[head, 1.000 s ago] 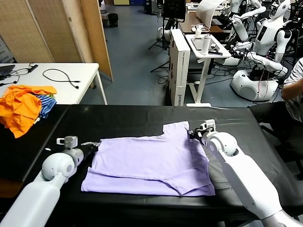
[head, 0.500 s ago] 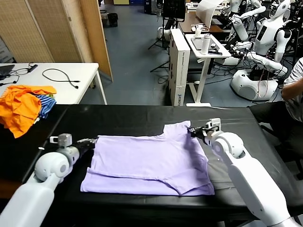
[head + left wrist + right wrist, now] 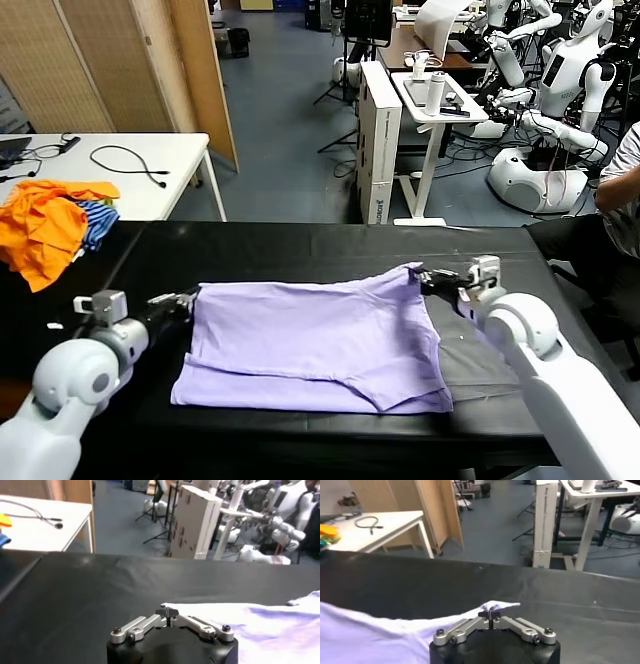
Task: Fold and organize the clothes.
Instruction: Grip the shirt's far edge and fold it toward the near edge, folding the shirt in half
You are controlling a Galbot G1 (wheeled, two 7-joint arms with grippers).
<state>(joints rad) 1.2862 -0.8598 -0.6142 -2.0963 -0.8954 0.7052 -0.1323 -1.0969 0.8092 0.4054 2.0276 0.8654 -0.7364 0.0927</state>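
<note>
A pale lavender T-shirt point(image 3: 310, 340) lies partly folded on the black table point(image 3: 290, 250). My left gripper point(image 3: 190, 298) is shut on the shirt's far left corner; in the left wrist view point(image 3: 169, 612) the cloth point(image 3: 260, 630) runs away from the closed jaws. My right gripper point(image 3: 425, 280) is shut on the shirt's far right corner and holds it stretched outward; in the right wrist view point(image 3: 490, 615) the lavender fabric point(image 3: 380, 630) is pinched between the jaws. The shirt's far edge is pulled taut between both grippers.
Orange garments point(image 3: 45, 225) and a blue-striped cloth point(image 3: 98, 220) lie at the table's far left. A white table point(image 3: 130, 160) with a cable stands behind. A person point(image 3: 620, 190) sits at the right. Other robots point(image 3: 560, 90) stand at the back.
Both grippers moved outward, away from each other, each holding a corner. The shirt's far edge has been stretched wider and straighter.
</note>
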